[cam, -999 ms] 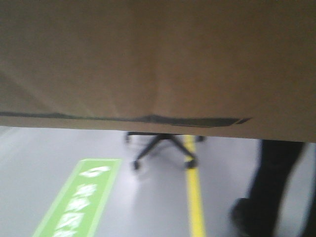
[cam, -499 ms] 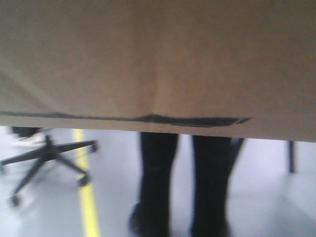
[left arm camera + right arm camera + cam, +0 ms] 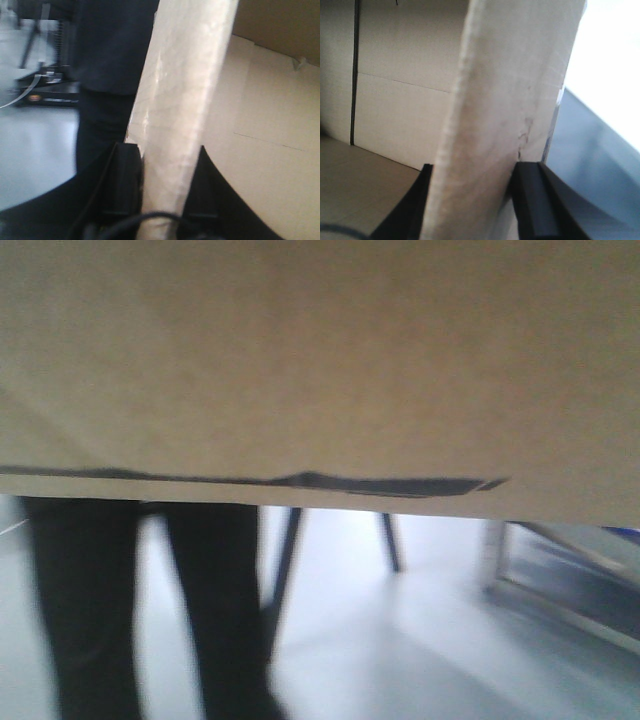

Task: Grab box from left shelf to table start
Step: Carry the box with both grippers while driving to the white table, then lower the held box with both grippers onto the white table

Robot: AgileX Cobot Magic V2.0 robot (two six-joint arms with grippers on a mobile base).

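The brown cardboard box [image 3: 320, 360] fills the upper half of the front view, held up off the floor, with a dark strip along its lower edge. My left gripper [image 3: 167, 190] is shut on a wall edge of the box [image 3: 185, 100], one black finger [image 3: 125, 180] outside and one inside. My right gripper [image 3: 472, 200] is shut on the opposite wall edge of the box [image 3: 510, 90], its black fingers [image 3: 535, 200] on either side. The shelf is out of view, and the white table top shows at the upper right of the right wrist view.
A person's dark legs [image 3: 90, 610] stand close at the lower left on the grey floor [image 3: 400, 640]. Thin dark furniture legs [image 3: 285, 560] stand behind. A metal frame [image 3: 560, 580] sits at lower right. The person also shows in the left wrist view [image 3: 105, 65].
The background under the box has swept leftward in view: the office chair and yellow line are gone, the person's legs moved from right to left, and a metal frame appeared at right. The box stays gripped.
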